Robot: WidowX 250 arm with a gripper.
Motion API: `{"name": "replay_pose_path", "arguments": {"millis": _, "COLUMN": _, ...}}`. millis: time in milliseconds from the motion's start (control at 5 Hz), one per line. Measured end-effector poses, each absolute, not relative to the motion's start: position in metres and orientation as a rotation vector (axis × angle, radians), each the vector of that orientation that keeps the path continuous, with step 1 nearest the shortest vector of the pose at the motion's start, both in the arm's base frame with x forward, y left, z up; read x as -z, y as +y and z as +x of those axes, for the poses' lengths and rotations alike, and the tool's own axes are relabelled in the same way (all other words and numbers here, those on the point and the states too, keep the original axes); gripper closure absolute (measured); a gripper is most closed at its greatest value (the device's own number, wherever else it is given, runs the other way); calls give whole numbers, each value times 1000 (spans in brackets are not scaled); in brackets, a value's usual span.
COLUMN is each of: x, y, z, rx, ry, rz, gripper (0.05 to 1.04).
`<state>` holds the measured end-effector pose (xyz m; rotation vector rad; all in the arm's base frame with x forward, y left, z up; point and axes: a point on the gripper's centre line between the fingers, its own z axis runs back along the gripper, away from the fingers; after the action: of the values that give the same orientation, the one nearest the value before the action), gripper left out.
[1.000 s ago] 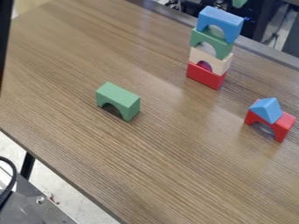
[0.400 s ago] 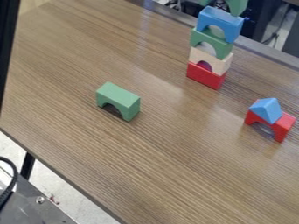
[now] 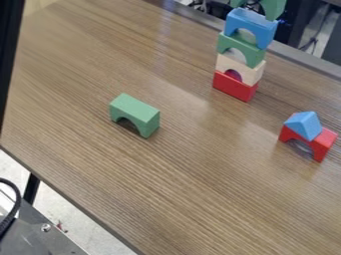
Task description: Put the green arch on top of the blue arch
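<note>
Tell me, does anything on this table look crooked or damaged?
The topmost green arch looks shifted toward the picture's right, not squarely above the blue arch; whether they touch, I can't tell. I see no spill or damage.

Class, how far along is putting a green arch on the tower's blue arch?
Done: the blue arch sits atop the lower blocks. Under way: a green arch is over it at the picture's top edge; whether it rests there or is held, I cannot tell. Left, perhaps: seating and releasing it.
</note>
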<state>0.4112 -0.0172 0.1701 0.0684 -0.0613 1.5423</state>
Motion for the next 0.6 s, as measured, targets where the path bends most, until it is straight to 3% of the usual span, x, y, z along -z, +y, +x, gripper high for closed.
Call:
{"name": "replay_pose_path", "arguments": {"millis": 200, "x": -166, "y": -18, "z": 412, "rx": -1543, "ry": -55, "rz": 76, "gripper": 321}}
{"name": "replay_pose_path", "arguments": {"millis": 400, "x": -166, "y": -17, "z": 412, "rx": -1545, "ry": -58, "rz": 77, "gripper": 90}}
{"name": "replay_pose_path", "arguments": {"millis": 600, "x": -162, "y": -17, "z": 411, "rx": -1544, "ry": -51, "rz": 88, "gripper": 85}}
